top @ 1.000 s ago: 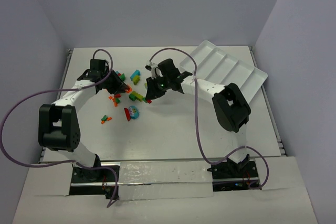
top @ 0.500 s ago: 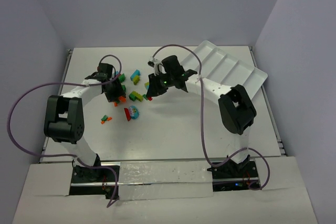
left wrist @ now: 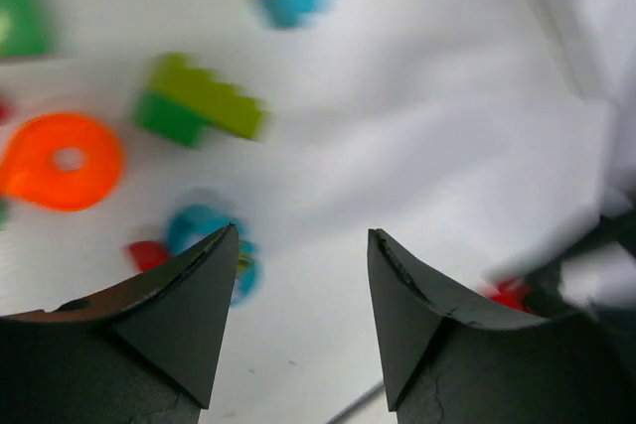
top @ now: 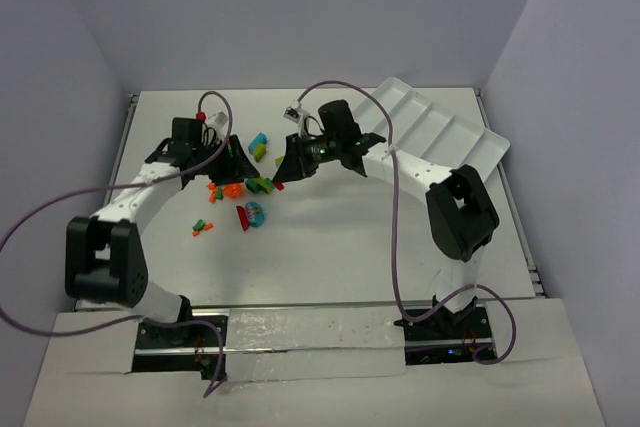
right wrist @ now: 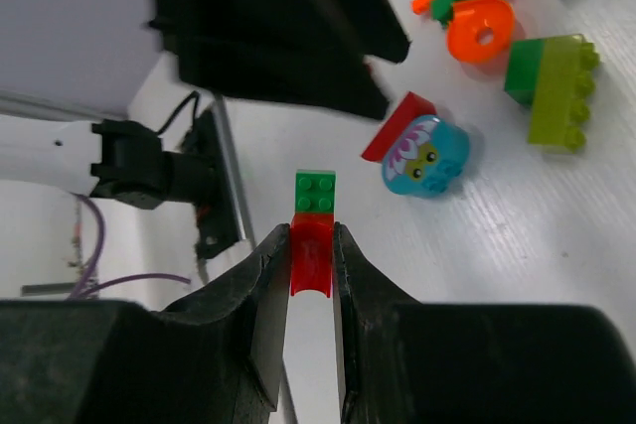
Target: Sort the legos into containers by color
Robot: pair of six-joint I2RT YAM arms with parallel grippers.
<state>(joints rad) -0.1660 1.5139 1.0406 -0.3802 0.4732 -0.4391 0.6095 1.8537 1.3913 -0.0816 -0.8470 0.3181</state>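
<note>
The legos point(top: 250, 182) lie scattered on the white table left of centre. My right gripper point(right wrist: 312, 237) is shut on a red piece with a green brick stuck to its far end point(right wrist: 315, 192), held above the table; in the top view it point(top: 283, 175) is at the pile's right edge. My left gripper point(left wrist: 303, 235) is open and empty over the pile, and in the top view it point(top: 233, 159) is at the pile's left side. The white tray of containers point(top: 440, 137) lies at the back right with its compartments bare.
An orange ring point(left wrist: 62, 159), a green and yellow-green brick point(left wrist: 199, 101) and a cyan round piece with a face point(right wrist: 427, 154) lie under the grippers. Small orange and green bricks point(top: 203, 226) lie nearer the left arm. Walls close in on three sides.
My left gripper has shifted a little over the pile's left side and now points right. My right gripper still holds the red piece, and its wrist has shifted back and right.
</note>
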